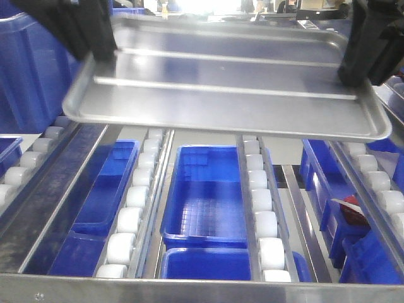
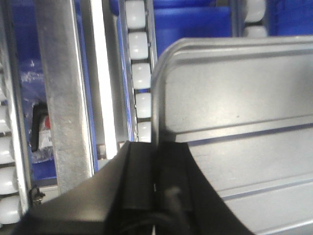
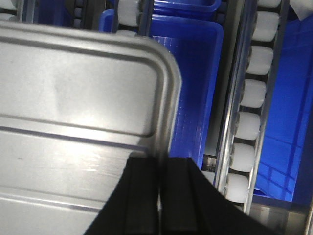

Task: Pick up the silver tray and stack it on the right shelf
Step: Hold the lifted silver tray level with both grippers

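Note:
The silver tray (image 1: pixel 227 95), shiny with two long raised ridges, hangs in the air, tilted slightly down to the right, above the roller rack (image 1: pixel 189 290). My left gripper (image 1: pixel 101 53) is shut on the tray's left rim. My right gripper (image 1: pixel 353 72) is shut on its right rim. In the left wrist view the black fingers (image 2: pixel 142 166) pinch the tray's (image 2: pixel 234 98) edge near a rounded corner. The right wrist view shows the same grip, my right gripper (image 3: pixel 160 164) clamped on the tray's (image 3: pixel 73 98) right edge.
Rails of white rollers (image 1: pixel 262 214) run front to back under the tray, with steel bars between them. Blue plastic bins (image 1: pixel 208 196) sit below the rollers. A red and white item (image 1: pixel 350 211) lies in a bin at the right. Tall blue crates (image 1: pixel 28 69) stand at the left.

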`<state>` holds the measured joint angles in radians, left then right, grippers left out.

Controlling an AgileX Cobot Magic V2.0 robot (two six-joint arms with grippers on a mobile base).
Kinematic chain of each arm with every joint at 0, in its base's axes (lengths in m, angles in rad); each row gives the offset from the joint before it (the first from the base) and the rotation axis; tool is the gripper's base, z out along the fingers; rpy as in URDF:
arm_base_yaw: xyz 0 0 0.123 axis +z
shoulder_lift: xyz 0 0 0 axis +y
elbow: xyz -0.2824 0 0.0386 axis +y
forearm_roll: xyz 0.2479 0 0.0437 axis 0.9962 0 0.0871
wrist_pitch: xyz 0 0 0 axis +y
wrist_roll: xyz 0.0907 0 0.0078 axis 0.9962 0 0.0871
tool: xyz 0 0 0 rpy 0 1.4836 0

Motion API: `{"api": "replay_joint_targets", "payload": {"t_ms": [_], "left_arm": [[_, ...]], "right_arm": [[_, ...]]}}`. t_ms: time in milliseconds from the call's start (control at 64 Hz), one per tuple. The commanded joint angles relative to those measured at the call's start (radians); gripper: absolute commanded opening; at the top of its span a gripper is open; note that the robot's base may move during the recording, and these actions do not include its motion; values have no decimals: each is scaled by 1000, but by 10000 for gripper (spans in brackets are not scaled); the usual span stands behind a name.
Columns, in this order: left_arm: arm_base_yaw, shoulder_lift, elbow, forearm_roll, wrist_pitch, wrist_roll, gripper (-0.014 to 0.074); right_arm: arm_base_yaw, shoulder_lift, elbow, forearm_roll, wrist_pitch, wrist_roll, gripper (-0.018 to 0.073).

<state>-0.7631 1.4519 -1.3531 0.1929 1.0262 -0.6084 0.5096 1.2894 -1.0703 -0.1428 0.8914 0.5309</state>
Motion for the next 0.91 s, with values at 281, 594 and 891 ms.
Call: {"api": "replay_joint_targets", "payload": {"t_ms": [281, 594, 891], "left_arm": [[-6, -18, -37, 62, 11, -9, -93], [-6, -18, -37, 62, 15, -9, -93], [-6, -18, -37, 62, 15, -9, -93]], "right_arm": [[0, -34, -36, -29, -50, -22, 57], [0, -34, -36, -29, -41, -22, 57], [0, -34, -36, -29, -41, -22, 57]]}}
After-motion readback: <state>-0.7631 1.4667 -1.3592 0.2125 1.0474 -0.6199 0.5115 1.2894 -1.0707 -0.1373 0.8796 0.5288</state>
